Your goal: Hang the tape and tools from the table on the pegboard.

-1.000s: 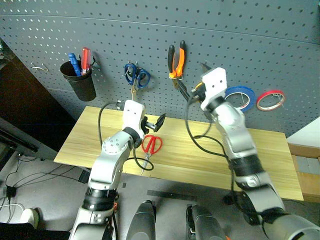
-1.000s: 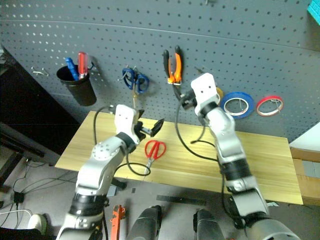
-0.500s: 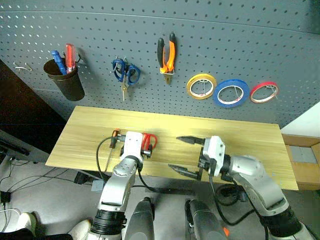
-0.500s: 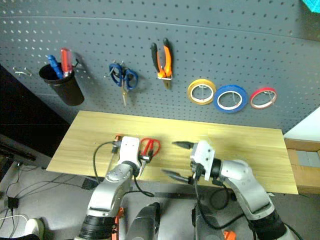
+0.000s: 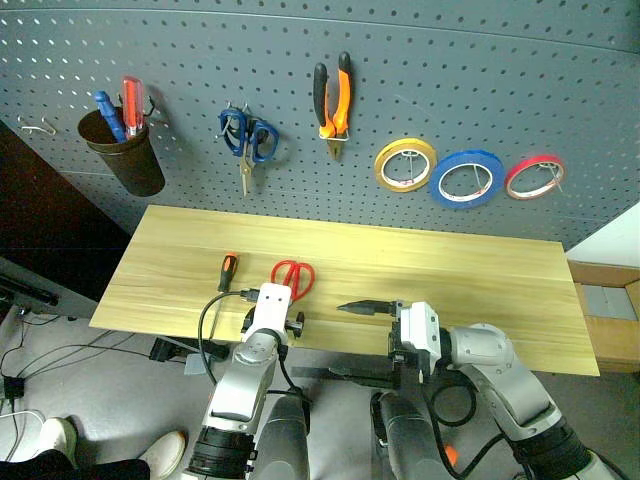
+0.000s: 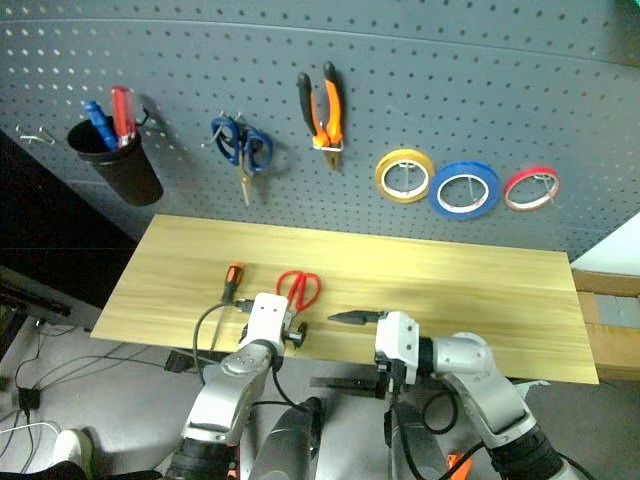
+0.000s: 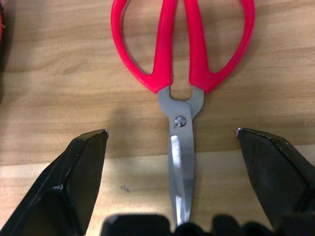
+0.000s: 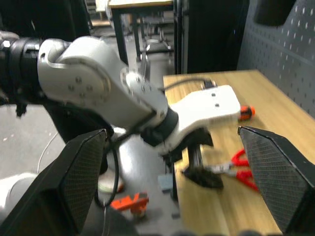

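Along the back wall runs the dark grey pegboard, and below it stands the table of pale yellowish planks, with grey floor and loose cables showing past its left end. On the board hang, from left to right, a black cup holding a blue-handled and a red-handled driver, one pair of blue-handled scissors, one pair of orange-and-black pliers, and three tape rolls: a yellow roll, the wide blue tape and a thin red roll. Two things lie on the tabletop near its front edge: the small screwdriver with its black-and-orange handle, and just to its right the red-handled scissors, handles toward the wall and blades toward the robot. The left gripper sits low over the front edge with its jaws spread wide, one finger on each side of the scissor blades and touching neither; nothing lies between it and the scissors. The right gripper hangs at the front edge further right, pointing across toward the left arm, jaws also wide and empty. At the lower left a person's shoes stand on the floor
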Robot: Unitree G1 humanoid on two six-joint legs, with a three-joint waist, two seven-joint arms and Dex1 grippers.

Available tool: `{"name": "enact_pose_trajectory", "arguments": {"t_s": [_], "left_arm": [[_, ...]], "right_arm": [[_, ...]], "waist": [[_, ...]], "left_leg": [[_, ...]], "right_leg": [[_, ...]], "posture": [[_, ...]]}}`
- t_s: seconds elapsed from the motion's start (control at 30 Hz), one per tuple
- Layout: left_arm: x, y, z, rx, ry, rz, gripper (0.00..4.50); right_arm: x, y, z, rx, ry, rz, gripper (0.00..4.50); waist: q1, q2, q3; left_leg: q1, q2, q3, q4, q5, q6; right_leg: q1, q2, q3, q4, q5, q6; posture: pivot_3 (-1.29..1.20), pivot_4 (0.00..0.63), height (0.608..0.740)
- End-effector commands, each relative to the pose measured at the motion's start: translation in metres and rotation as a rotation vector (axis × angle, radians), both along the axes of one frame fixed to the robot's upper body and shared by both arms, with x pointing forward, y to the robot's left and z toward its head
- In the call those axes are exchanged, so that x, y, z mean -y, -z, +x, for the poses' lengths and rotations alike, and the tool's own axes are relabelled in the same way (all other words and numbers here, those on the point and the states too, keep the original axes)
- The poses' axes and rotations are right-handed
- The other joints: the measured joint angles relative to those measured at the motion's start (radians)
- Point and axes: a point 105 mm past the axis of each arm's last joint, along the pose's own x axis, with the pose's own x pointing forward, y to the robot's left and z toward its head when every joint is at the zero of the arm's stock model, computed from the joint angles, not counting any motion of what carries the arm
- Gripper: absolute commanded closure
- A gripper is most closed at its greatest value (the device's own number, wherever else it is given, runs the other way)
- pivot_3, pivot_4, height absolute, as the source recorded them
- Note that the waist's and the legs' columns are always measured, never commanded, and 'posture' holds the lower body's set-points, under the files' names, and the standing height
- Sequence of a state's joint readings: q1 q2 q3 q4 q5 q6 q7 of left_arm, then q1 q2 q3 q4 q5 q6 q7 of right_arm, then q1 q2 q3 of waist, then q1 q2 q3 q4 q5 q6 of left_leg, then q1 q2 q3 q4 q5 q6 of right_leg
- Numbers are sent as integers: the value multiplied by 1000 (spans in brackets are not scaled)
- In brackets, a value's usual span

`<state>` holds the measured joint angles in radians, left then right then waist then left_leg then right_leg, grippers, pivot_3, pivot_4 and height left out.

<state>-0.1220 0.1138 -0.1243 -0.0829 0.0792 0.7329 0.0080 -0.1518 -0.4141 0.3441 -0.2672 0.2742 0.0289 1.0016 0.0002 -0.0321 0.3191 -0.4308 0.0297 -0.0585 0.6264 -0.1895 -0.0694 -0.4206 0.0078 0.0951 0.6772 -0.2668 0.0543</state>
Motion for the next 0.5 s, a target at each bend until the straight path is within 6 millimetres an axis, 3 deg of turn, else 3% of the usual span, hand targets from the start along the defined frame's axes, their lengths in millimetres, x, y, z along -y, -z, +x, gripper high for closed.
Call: {"name": "enact_pose_trajectory", "arguments": {"t_s": [0.03,0.23,0.33,0.5], "left_arm": [[-3,21,-13,-108,10,64,0],[-10,19,-18,-127,7,122,0],[-13,19,-23,-133,5,129,596],[-16,16,-25,-132,-7,130,2295]], "right_arm": [[-4,-7,2,-12,2,44,43],[-7,-12,12,-27,39,69,43],[-8,-15,16,-23,55,80,0],[-10,-16,19,-18,63,87,0]], "waist": [[0,1,7],[0,1,16],[-3,2,18],[-3,3,20]], "left_leg": [[0,0,0,0,0,0],[0,0,0,-2,0,0],[0,0,1,-3,0,0],[0,1,1,-4,0,-1]], "right_leg": [[0,0,0,0,0,0],[0,0,0,-1,0,1],[-1,0,1,-2,-1,1],[-1,0,1,-2,-1,1]], "posture": [[112,386,740],[112,396,740],[114,397,740],[124,392,740]]}}
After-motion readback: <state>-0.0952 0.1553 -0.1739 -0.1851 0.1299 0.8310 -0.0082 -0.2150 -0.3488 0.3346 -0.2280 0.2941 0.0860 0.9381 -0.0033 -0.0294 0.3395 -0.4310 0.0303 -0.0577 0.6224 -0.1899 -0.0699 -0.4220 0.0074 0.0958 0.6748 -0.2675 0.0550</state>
